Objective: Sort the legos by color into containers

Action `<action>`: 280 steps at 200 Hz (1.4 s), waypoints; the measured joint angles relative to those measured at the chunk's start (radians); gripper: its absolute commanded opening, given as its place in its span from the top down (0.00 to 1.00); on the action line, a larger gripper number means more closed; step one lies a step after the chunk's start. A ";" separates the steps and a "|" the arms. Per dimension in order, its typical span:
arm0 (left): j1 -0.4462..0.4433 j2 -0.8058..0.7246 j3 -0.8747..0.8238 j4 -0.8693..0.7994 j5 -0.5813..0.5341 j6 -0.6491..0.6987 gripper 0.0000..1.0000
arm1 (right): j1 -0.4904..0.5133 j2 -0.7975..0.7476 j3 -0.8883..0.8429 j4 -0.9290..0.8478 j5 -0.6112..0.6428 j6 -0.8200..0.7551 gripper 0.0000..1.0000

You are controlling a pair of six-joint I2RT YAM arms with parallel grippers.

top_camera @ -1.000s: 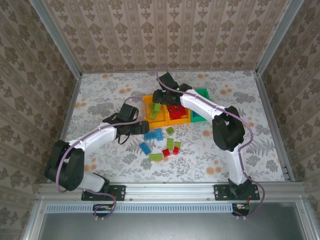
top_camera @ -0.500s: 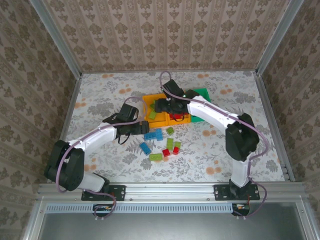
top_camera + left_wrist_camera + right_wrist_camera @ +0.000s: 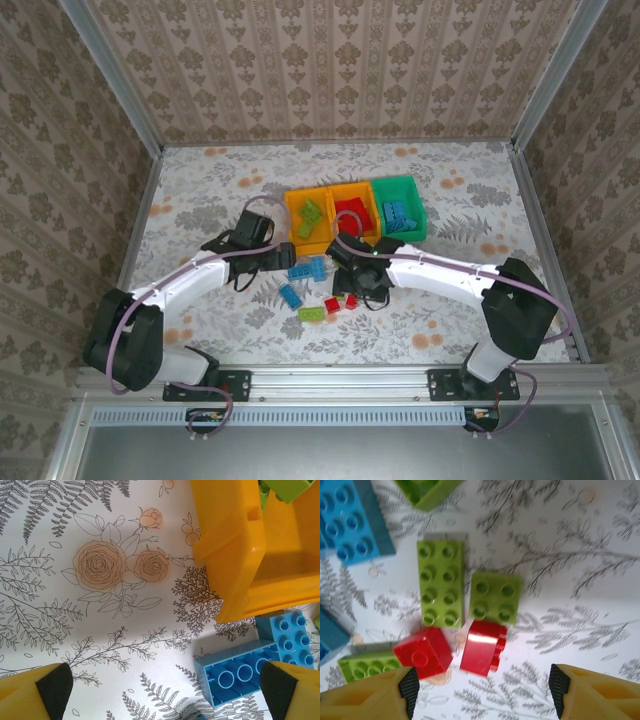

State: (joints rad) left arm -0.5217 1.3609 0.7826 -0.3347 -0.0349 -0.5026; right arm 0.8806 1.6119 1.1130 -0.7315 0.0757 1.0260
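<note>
Three containers stand in a row at the back. The left orange bin (image 3: 296,213) holds lime legos, the middle orange bin (image 3: 352,189) holds red ones, and the green bin (image 3: 399,186) holds blue ones. Loose legos lie in front. My left gripper (image 3: 285,256) (image 3: 165,690) is open just left of an upturned blue brick (image 3: 235,677) (image 3: 308,268), beside the orange bin's corner (image 3: 235,555). My right gripper (image 3: 350,290) (image 3: 484,692) is open, hovering over two red bricks (image 3: 423,652) (image 3: 482,647) with lime bricks (image 3: 441,582) (image 3: 496,597) just beyond.
Another blue brick (image 3: 290,295) and a lime brick (image 3: 311,313) lie nearer the table's front. More blue bricks (image 3: 350,520) and a lime one (image 3: 367,666) show at the left of the right wrist view. Metal rails and patterned walls bound the floral table (image 3: 200,200).
My right arm has swung back from over the bins and come down over the loose red bricks. The left gripper has barely shifted beside the blue brick.
</note>
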 measured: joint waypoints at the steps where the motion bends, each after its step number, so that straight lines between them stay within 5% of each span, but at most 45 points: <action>1: 0.000 0.000 0.000 0.000 0.000 0.000 0.01 | 0.001 0.000 0.000 0.000 0.000 0.001 0.32; 105: 0.000 -0.016 -0.019 0.007 0.000 0.000 0.01 | 0.030 0.099 -0.032 0.022 0.000 0.072 0.42; 190: 0.000 -0.021 -0.022 0.007 0.000 0.000 0.00 | 0.005 0.109 -0.033 0.044 0.000 0.047 0.73; 245: -0.011 -0.024 -0.022 0.006 -0.002 0.000 0.00 | -0.021 0.008 -0.032 0.019 0.021 -0.008 0.74; 280: -0.088 -0.048 -0.022 0.006 -0.023 0.002 0.00 | -0.158 -0.053 0.021 0.035 0.018 -0.082 0.74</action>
State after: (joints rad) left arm -0.6098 1.3128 0.7605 -0.3290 -0.0574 -0.5011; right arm 0.7231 1.5585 1.1339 -0.6968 0.0940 0.9436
